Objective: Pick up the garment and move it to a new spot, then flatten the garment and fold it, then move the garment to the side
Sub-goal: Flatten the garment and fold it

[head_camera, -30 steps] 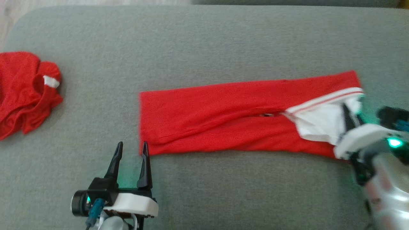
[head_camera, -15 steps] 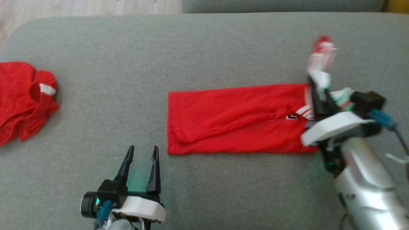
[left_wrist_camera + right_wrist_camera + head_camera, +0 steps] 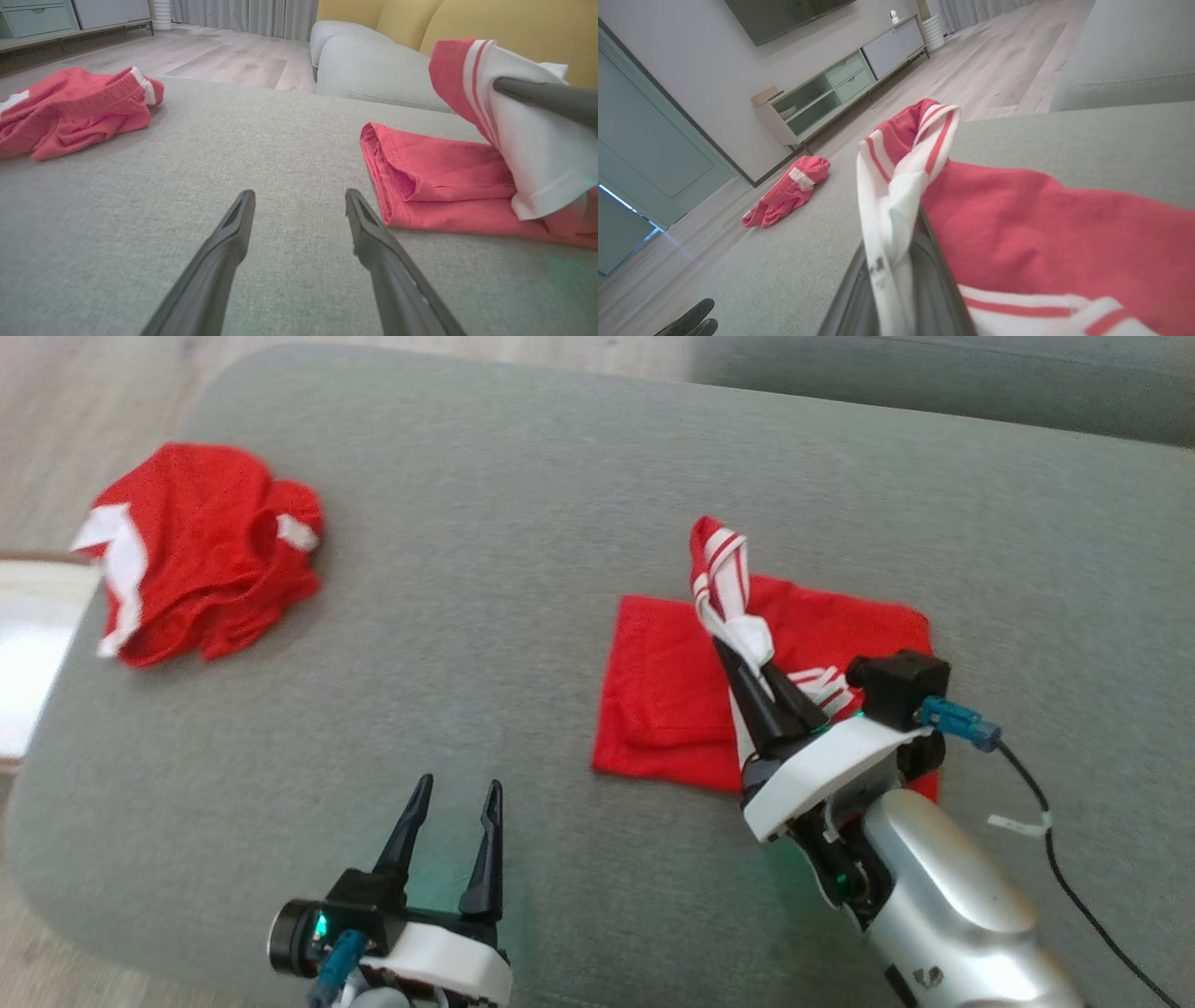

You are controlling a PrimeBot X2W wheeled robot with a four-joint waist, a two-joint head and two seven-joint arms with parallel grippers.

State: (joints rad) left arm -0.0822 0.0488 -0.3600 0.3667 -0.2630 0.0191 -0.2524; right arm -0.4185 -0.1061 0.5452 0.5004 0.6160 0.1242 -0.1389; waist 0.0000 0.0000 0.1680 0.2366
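Observation:
The garment (image 3: 667, 709) is red with a white, red-striped end and lies folded on the grey cushion (image 3: 523, 551). My right gripper (image 3: 745, 656) is shut on that striped end (image 3: 724, 569), holding it up above the red body. In the right wrist view the striped cloth (image 3: 896, 186) drapes over my dark fingers (image 3: 936, 280). My left gripper (image 3: 457, 789) hovers open and empty above the cushion, a little left of the garment's folded edge (image 3: 378, 172). From the left wrist, the raised end (image 3: 528, 154) hangs from a right finger (image 3: 546, 95).
A second red garment (image 3: 201, 551) lies crumpled at the cushion's far left corner. The cushion's rounded left edge (image 3: 37, 775) drops to a wooden floor (image 3: 224, 56). A cable (image 3: 1055, 859) trails from my right wrist. Another grey cushion (image 3: 934, 373) lies behind.
My right gripper has lifted the striped end and carried it left over the red body, so the garment lies much shorter. The head camera has shifted. My left gripper stays open in place.

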